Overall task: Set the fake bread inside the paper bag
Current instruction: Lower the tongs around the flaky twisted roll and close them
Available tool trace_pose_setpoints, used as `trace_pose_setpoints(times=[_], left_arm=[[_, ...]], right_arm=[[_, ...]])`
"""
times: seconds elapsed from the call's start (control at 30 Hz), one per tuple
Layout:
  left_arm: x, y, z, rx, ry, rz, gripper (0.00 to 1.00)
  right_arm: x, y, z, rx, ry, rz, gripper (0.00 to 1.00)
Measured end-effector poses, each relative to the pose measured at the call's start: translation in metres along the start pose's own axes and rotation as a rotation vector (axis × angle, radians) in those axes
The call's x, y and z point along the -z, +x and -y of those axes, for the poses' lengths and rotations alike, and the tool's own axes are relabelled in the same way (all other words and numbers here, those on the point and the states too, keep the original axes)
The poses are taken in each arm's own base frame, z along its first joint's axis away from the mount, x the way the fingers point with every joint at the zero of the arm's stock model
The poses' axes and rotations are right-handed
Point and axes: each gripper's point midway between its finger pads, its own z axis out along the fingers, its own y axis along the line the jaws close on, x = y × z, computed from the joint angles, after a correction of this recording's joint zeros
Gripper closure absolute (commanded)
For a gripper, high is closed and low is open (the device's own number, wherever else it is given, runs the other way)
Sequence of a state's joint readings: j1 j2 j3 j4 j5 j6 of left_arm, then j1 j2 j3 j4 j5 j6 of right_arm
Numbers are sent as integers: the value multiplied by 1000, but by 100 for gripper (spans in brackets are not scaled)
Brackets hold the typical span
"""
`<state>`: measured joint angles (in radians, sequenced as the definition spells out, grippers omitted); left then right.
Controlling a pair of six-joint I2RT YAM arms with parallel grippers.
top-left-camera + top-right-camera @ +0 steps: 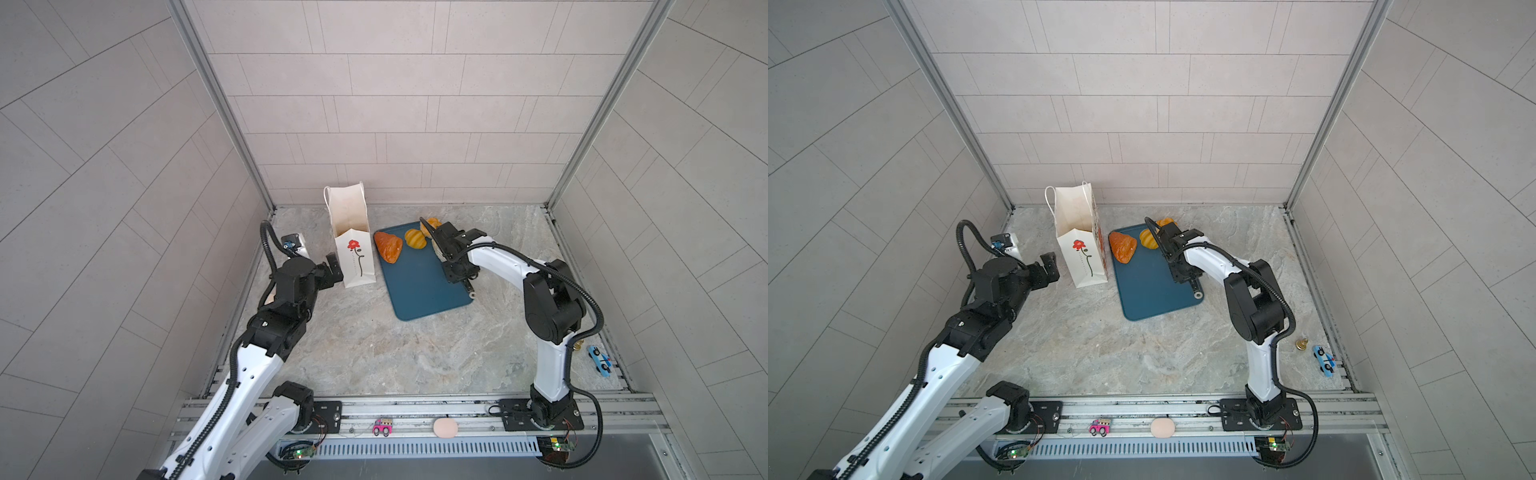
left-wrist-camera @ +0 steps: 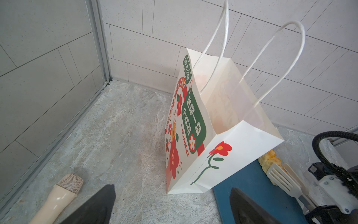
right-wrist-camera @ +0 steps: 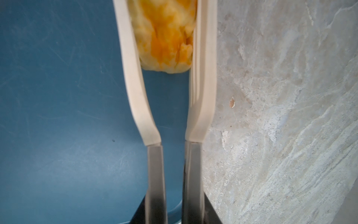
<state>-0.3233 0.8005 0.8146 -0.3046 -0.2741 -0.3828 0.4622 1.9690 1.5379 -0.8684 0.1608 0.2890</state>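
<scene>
Marble tabletop [image 1: 374, 353], left claw [image 1: 336, 269] wide, empty; right claw [image 3: 174, 215] clamping tongs [image 3: 201, 97] on bun [image 3: 164, 35], wrist views alone show pinch

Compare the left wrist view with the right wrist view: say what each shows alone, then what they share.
Only the left wrist view: the paper bag standing with its cord handles up, a toy microphone lying on the marble table, the open left tool, and part of the right arm.
Only the right wrist view: a small brown fleck on the table, and the blue tray edge passing beneath the cream tongs.
Both: the tray, the tongs closed around the knobbly yellow bun, and the table.
</scene>
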Motion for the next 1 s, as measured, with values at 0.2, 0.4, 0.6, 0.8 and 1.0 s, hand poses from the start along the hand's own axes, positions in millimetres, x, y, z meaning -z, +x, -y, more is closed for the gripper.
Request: trace_pose_setpoints(times=[0.2, 0.4, 0.6, 0.8, 1.0], left_arm=[[0, 0, 0, 1, 0, 0, 0], [1, -1, 0, 2, 1, 4, 0], [1, -1, 0, 3, 1, 4, 0], [1, -1, 0, 5, 2, 4, 0], [1, -1, 1, 5, 5, 3, 0]], right_arm=[[5, 5, 0, 4, -13, 2, 78], [27, 7, 3, 7, -41, 42, 78], [50, 7, 5, -1, -73, 95, 78], [67, 7, 5, -9, -112, 136, 78], [85, 3, 1, -19, -173, 192, 80]])
